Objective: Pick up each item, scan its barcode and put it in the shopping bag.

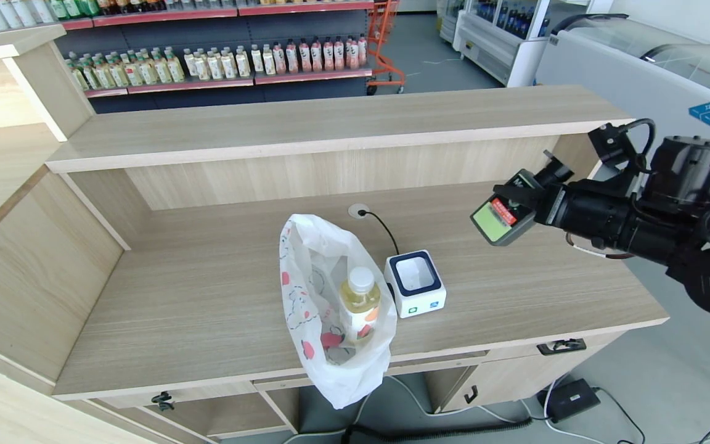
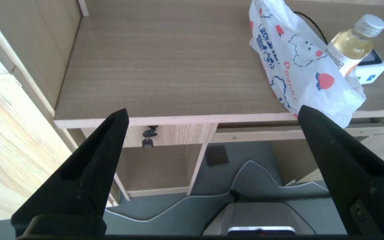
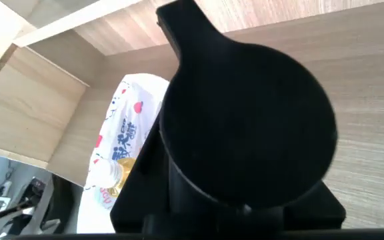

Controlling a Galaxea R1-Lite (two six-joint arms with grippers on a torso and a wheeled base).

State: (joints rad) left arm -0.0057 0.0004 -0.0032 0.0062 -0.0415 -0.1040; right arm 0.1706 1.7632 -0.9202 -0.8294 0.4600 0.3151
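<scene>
A white shopping bag (image 1: 315, 296) with red prints stands open near the counter's front edge. A bottle of yellow drink (image 1: 360, 303) with a white cap stands upright inside it. Just right of the bag sits a white cube scanner (image 1: 415, 282), window facing up. My right gripper (image 1: 518, 203) is shut on a dark item (image 1: 498, 220) with a green and red label. It holds the item in the air, right of the scanner and above it. The item's black rounded body (image 3: 245, 127) blocks much of the right wrist view. My left gripper (image 2: 213, 119) is held open in front of the counter, left of the bag (image 2: 292, 60).
The wooden counter (image 1: 207, 296) has a raised ledge (image 1: 330, 129) behind and a side wall at the left. A black cable (image 1: 381, 229) runs from the scanner to a hole at the back. Store shelves with bottles (image 1: 219, 61) and freezers (image 1: 638, 61) stand beyond.
</scene>
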